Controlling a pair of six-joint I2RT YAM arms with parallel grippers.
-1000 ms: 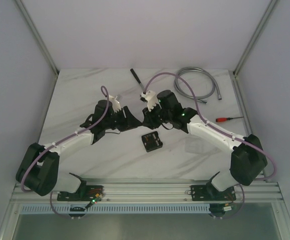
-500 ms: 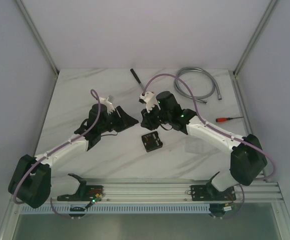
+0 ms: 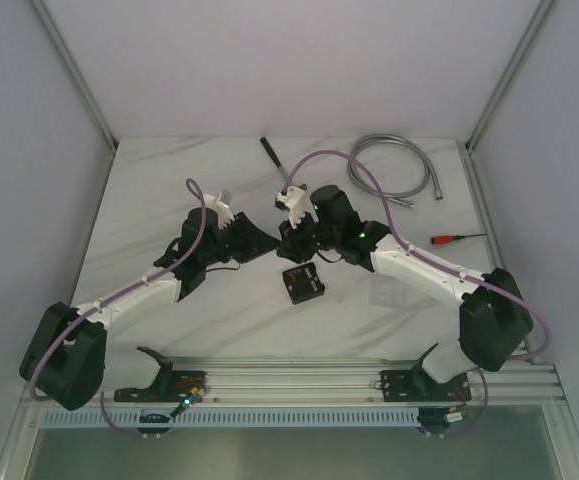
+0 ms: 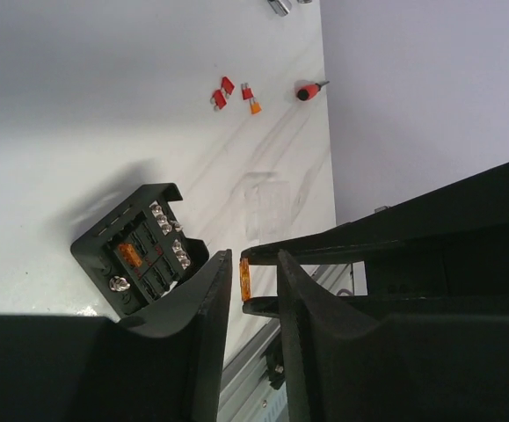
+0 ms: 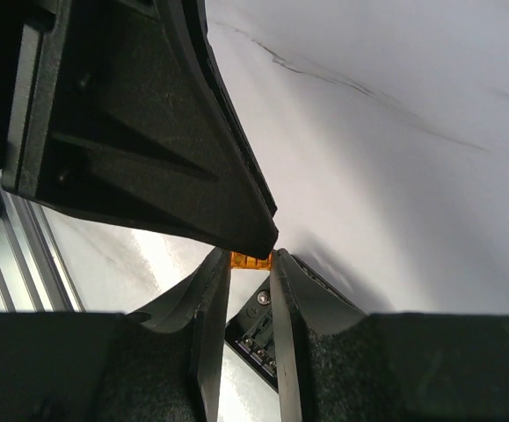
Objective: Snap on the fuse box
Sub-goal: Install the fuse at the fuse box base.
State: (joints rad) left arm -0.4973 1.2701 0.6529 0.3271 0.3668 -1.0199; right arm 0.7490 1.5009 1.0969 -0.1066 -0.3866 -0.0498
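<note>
The black fuse box [image 3: 302, 283] lies open on the table, its slots up; it also shows in the left wrist view [image 4: 140, 251] and under my right fingers [image 5: 267, 338]. My right gripper [image 3: 285, 240] [image 5: 251, 264] is shut on a small orange fuse [image 5: 252, 260] above and behind the box. My left gripper [image 3: 267, 241] [image 4: 254, 268] is open a little, its fingertips meeting the right gripper's, with the orange fuse [image 4: 244, 278] in the gap between them. The clear square cover [image 4: 267, 207] lies flat right of the box.
Loose red and orange fuses [image 4: 235, 93] and a red-handled screwdriver [image 3: 457, 238] lie on the right side of the table. A coiled metal hose [image 3: 389, 170] and a black-handled tool [image 3: 273, 153] lie at the back.
My left gripper rose and turned a little at the right gripper's tips. The right gripper shifted slightly left. The fuse box has not moved.
</note>
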